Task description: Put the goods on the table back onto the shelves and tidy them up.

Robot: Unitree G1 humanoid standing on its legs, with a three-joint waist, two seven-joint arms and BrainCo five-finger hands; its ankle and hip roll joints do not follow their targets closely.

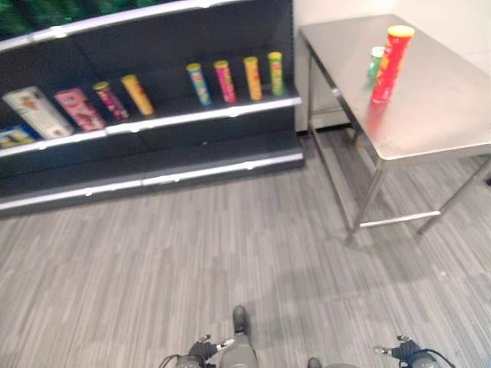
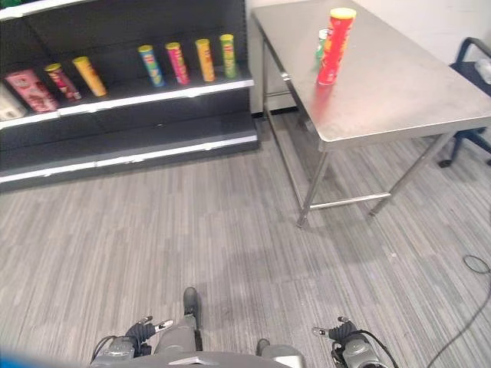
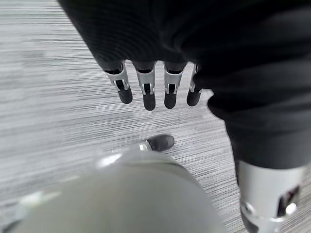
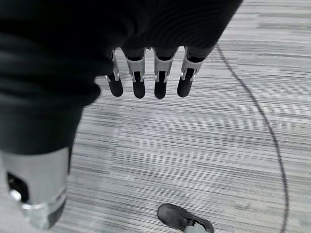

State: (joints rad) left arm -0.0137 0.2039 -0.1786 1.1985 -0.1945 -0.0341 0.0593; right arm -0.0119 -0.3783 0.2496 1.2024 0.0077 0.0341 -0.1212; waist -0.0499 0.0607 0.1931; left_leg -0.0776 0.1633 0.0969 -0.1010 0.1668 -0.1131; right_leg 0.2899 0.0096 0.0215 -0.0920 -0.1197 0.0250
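A tall red can with a yellow lid (image 1: 391,63) stands upright on the steel table (image 1: 430,115) at the right. A smaller green can (image 1: 375,61) stands just behind it. To the left is the dark shelf (image 1: 207,113), with a row of upright cans in blue (image 1: 199,83), pink (image 1: 225,80), orange (image 1: 252,77) and green (image 1: 275,73). Two more cans (image 1: 137,93) lean further left. My left hand (image 3: 149,94) and right hand (image 4: 138,82) hang low at my sides over the floor, fingers straight and empty, far from the table.
A white box (image 1: 34,111) and a pink box (image 1: 79,108) lean at the shelf's left end. The lowest shelf board (image 1: 153,176) juts out near the floor. Table legs and a crossbar (image 1: 399,221) stand at the right. A blue chair (image 2: 472,69) sits beyond the table.
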